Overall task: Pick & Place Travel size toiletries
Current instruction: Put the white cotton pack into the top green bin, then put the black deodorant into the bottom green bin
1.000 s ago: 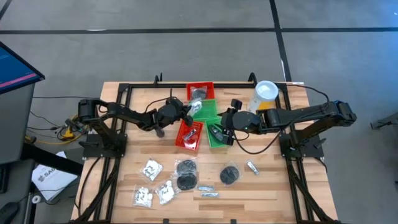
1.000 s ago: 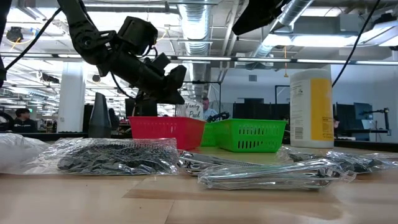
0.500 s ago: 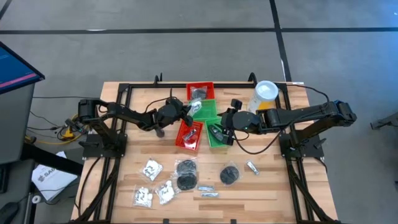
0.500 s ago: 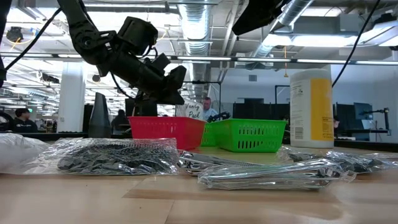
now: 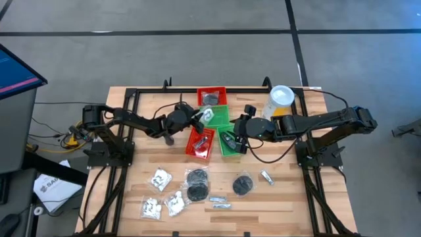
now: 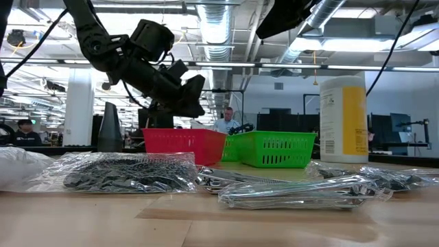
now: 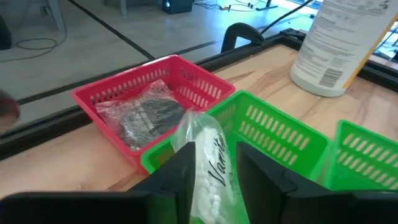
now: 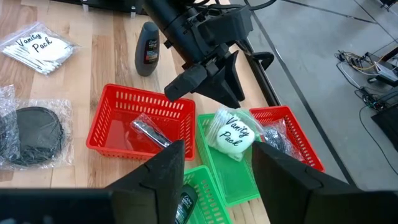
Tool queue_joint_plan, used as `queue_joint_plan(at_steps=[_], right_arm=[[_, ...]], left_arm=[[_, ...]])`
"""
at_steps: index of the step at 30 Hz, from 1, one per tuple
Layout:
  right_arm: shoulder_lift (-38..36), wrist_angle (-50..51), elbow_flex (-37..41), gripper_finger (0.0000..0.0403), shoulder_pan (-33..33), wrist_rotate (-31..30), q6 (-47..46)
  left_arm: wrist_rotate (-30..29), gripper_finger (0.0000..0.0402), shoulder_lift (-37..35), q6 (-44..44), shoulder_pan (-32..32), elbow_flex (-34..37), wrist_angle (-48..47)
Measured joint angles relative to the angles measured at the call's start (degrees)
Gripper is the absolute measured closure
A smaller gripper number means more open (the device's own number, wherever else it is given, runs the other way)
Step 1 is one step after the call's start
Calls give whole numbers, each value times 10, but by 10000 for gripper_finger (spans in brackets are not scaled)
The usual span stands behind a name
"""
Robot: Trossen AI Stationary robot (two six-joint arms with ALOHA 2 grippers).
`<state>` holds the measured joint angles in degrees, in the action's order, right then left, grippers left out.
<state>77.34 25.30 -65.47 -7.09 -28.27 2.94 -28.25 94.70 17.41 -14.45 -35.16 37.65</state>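
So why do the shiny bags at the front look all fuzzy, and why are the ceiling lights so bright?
In the low view, the crinkly clear plastic packets lie right by the camera, so they blur, and the square red mesh basket farther back looks sharper; bright ceiling strip lights glare white. In the left wrist view, the clear packet of white pieces close to the lens looks soft.

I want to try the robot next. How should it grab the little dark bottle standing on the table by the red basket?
A guess: the little dark bottle stands upright on bare wood with clear space around it, beside the red basket. Coming in from the side and pinching across its narrow middle, fingers on its two long sides, looks best.
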Motion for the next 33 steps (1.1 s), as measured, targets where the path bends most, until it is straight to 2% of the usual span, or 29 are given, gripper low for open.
queue_joint_plan(at_steps=[9, 17, 20, 24, 33], right_arm=[[0, 0, 0, 227, 0, 0, -6], [0, 0, 0, 222, 0, 0, -15], [0, 0, 0, 223, 0, 0, -15], [0, 2, 0, 222, 0, 4, -15], [0, 2, 0, 223, 0, 13, -15]], left_arm=[[3, 267, -40, -26, -2, 0, -22], [105, 254, -136, -61, 41, 1, -137], [123, 250, -172, -66, 64, 5, -186], [148, 235, -225, -53, 91, 26, -222], [145, 176, -339, -51, 131, 113, -228]])
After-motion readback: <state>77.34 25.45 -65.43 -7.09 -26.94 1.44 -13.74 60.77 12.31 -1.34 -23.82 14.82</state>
